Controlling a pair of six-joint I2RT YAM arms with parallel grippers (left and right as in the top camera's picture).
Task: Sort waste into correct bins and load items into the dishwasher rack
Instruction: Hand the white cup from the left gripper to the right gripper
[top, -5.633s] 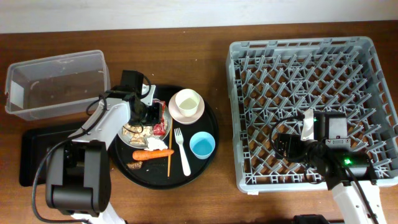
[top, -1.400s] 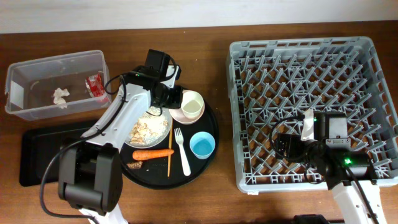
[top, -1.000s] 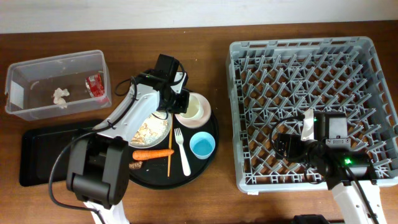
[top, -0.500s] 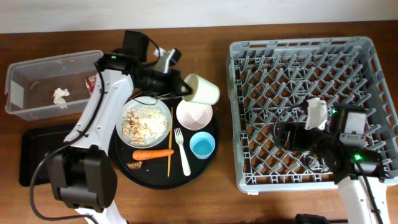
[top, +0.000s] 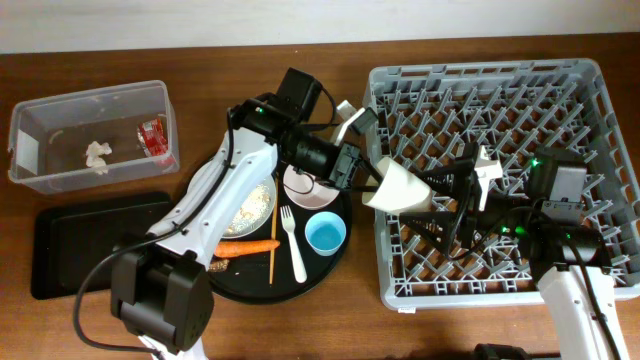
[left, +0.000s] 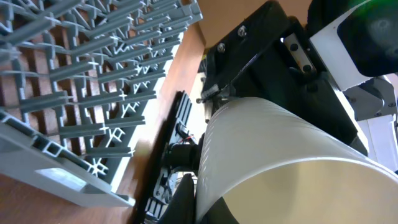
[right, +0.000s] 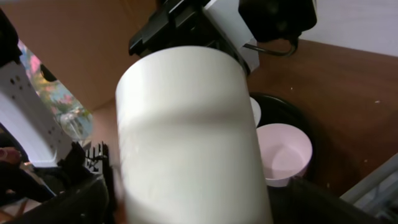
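**Q:** Overhead view: where is the cream cup (top: 400, 188) located, and how are the pincers set?

**A:** The cream cup is held on its side, clear of the bench (top: 300, 60), over the left edge of the dishwasher rack (top: 480, 70). Its wider end is gripped by the left pincer (top: 365, 178). Its narrower end is flanked by the right pincer (top: 447, 197), the jaws being spread wide.

On the round black tray (top: 250, 285) are seen the pink bowl (top: 303, 188), small blue cup (top: 325, 233), white fork (top: 295, 248), chopsticks (top: 272, 255), carrot (top: 245, 246) and a small brown bit (top: 218, 267). The grey plate (top: 258, 205), with beige scraps, is partly hidden by the left arm. The white tissue (top: 97, 153) and red wrapper (top: 152, 138) lie in the clear tub (top: 90, 95). The black rectangular tray (top: 80, 250) is set just beside the tub.

**Q:** Left wrist view?

**A:** The lower right is filled by the cream cup (left: 280, 162). Both dark fingers (left: 183, 200) of the left pincer are seen pinching its near rim. The pegs of the dishwasher rack (left: 93, 74) occupy the upper left. A black housing (left: 273, 56) with screws is seen behind the cup.

**Q:** Right wrist view?

**A:** The cream cup (right: 186, 143) is shown lengthwise at centre, between the two dark fingers (right: 81, 199) of the right pincer. These are set wide apart, and a sliver of gap is visible at the left one. Whether the cup is touched cannot be told. The pink bowl (right: 283, 152) is seen beyond, on the round black tray (right: 292, 109).
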